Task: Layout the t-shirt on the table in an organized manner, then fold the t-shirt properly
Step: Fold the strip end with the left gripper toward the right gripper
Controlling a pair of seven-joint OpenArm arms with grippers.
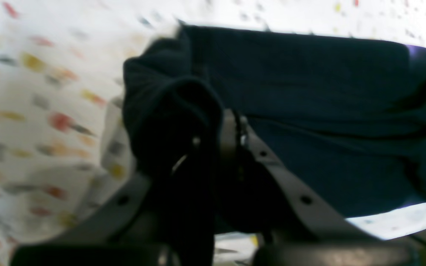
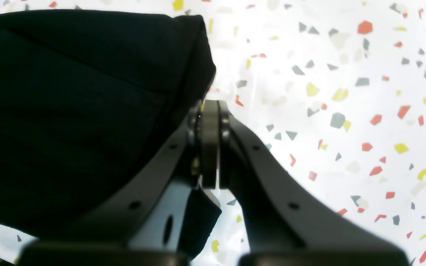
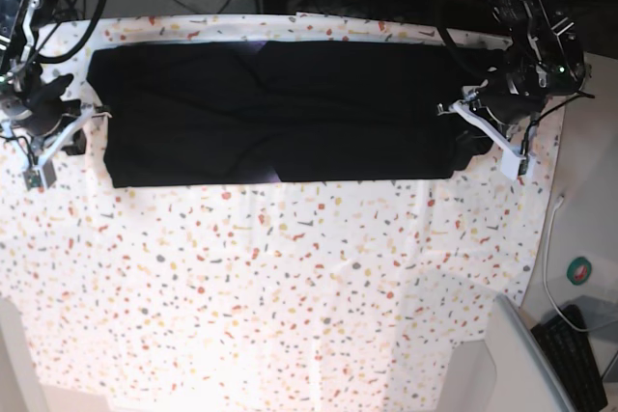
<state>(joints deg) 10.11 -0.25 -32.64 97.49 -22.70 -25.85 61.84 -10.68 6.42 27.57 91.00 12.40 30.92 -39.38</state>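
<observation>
Pinching black cloth between its dark fingers, the left pincer (image 1: pixel 231 129) is closed on a bunched end of the t-shirt (image 1: pixel 309 111), which humps up over the fingertips at about 10 o'clock from the grip in the blurred left wrist view. In the base view this left pincer (image 3: pixel 462 113) sits at the shirt's 3 o'clock end, where the cloth is gathered into a small dark lump near the edge of the surface (image 3: pixel 290 287). At the opposite end, the right pincer (image 2: pixel 209 111) has its two dark fingers pressed together; the shirt's edge (image 2: pixel 87 111) lies right against the tips at 9 to 10 o'clock, and a small flap of black cloth (image 2: pixel 198 218) hangs between the finger bases at 6 o'clock, so it appears closed on the shirt's edge. Seen from the base camera, the right pincer (image 3: pixel 92 115) meets the shirt's 9 o'clock end. Between the two, the t-shirt (image 3: pixel 280 108) is stretched out as a long dark band across the 12 o'clock part of the speckled white surface, its lower border running almost straight from side to side. A sliver of purple (image 1: pixel 414 50) shows at the shirt's far edge in the left wrist view. Speckled cloth fills everything from 1 to 5 o'clock of the right pincer.
</observation>
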